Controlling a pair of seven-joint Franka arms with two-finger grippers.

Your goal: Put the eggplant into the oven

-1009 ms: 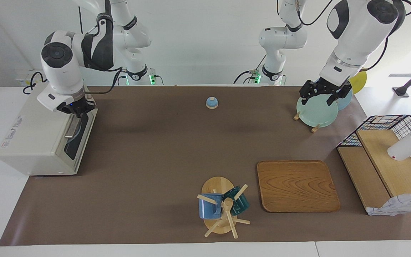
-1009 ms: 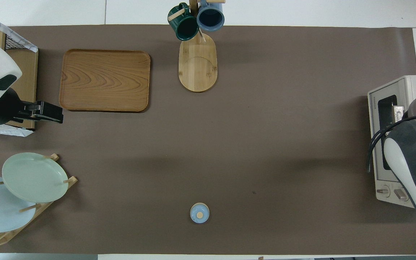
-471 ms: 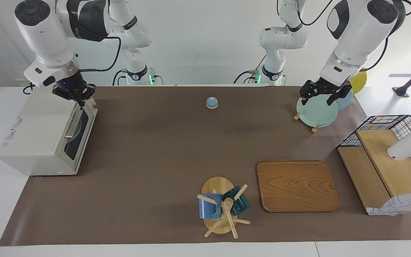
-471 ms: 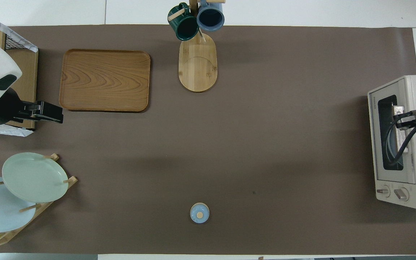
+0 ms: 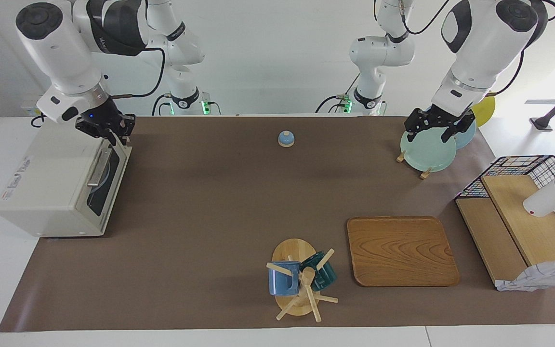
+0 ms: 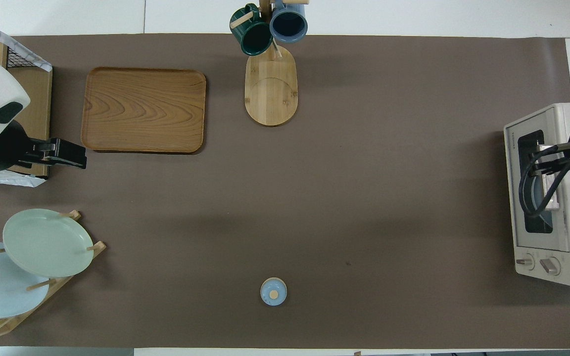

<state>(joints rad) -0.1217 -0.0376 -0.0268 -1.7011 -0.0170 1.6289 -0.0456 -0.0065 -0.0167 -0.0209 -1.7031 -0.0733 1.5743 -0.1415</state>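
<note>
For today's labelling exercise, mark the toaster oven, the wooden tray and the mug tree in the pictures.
toaster oven [image 5: 46, 188]: facing view, on its cream top panel.
wooden tray [image 5: 400, 250]: facing view, on its bare middle.
mug tree [image 6: 271, 91]: overhead view, on its oval wooden base.

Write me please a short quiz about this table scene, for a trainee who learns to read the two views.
1. True or false: the door of the oven is shut.
2. Which of these stands nearest to the robots? A: the mug stand. B: the wooden tray. C: the small blue dome.
3. Fill the gap: the gripper over the oven's top front edge belongs to the ___ arm.

Key
1. True. The glass door lies flat against the front, with the handle against it.
2. C.
3. Right: it is the right gripper.
</note>
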